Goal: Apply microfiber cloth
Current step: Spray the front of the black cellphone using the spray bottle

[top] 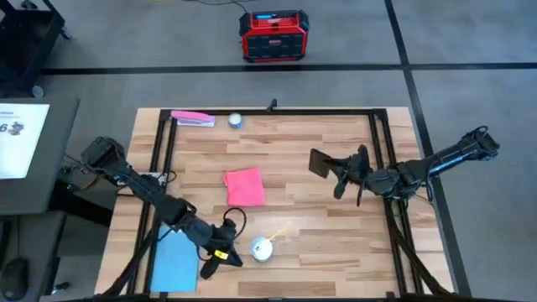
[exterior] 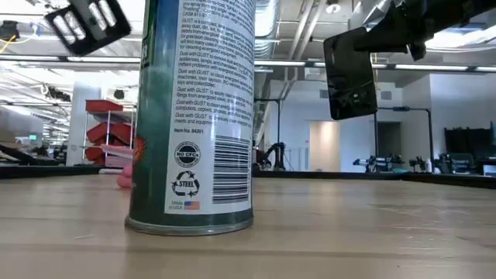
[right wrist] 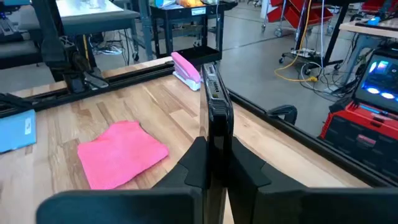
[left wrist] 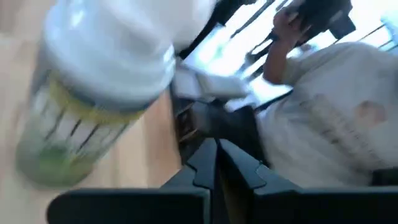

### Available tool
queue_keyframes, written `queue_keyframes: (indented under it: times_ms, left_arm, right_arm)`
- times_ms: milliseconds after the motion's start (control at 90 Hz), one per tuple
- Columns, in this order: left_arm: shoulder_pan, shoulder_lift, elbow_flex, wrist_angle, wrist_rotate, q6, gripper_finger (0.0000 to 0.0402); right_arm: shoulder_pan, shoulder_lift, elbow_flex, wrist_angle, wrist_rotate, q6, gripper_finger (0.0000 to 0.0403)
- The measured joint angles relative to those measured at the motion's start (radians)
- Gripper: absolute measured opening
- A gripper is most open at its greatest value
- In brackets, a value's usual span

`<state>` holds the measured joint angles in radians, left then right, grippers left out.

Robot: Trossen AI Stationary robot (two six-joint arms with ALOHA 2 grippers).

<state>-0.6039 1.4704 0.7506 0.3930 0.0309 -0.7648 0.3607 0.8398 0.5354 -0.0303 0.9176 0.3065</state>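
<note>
Cloth [top: 244, 186] lies flat near centre of the surface [top: 319, 243], untouched; looks soft, light, limp, likely to drape and bunch, so prob. best pinched at a free corner or edge vs. the middle. Right gripper [top: 340, 172] hangs near, to the cloth's right, fingers clamped on a phone [right wrist: 214, 102] held edge-up off the surface. Left gripper [top: 220, 256] sits at the near edge, fingers together, empty, just beside a spray can [top: 262, 248]. Others: blue sheet [top: 175, 262] at near left, pink stapler [top: 193, 118] and small ball [top: 235, 120] at far edge. Nothing lies between phone and cloth.
</note>
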Motion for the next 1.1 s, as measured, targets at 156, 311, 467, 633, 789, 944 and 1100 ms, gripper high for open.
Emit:
queue_keyframes:
  times_ms: [156, 311, 467, 633, 789, 944, 1100]
  left_arm:
    - [0.010, 0.095, 0.000, 0.111, 0.094, -0.098, 0.0000]
    - [0.028, 0.189, -0.002, 0.153, 0.111, -0.161, 0.0000]
    - [0.078, 0.234, -0.001, 0.207, 0.110, -0.154, 0.0000]
    - [0.135, 0.233, -0.001, 0.181, 0.095, -0.126, 0.0000]
    - [0.163, 0.234, -0.001, 0.178, 0.091, -0.101, 0.0000]
    - [0.177, 0.234, -0.001, 0.176, 0.063, -0.065, 0.0000]
    - [0.194, 0.234, -0.001, 0.190, 0.032, -0.015, 0.0000]
  right_arm:
    - [0.000, 0.000, 0.000, -0.001, 0.000, 0.000, 0.0017]
    - [0.000, 0.000, 0.000, 0.000, 0.000, -0.001, 0.0017]
    - [0.000, 0.000, 0.000, 0.000, 0.000, -0.001, 0.0017]
    - [0.000, 0.000, 0.000, 0.000, 0.000, -0.001, 0.0017]
    - [0.000, 0.000, 0.000, 0.000, 0.000, -0.001, 0.0017]
    - [0.000, 0.000, 0.000, -0.003, 0.000, -0.001, 0.0017]
    - [0.000, 0.000, 0.000, -0.003, 0.000, -0.001, 0.0017]
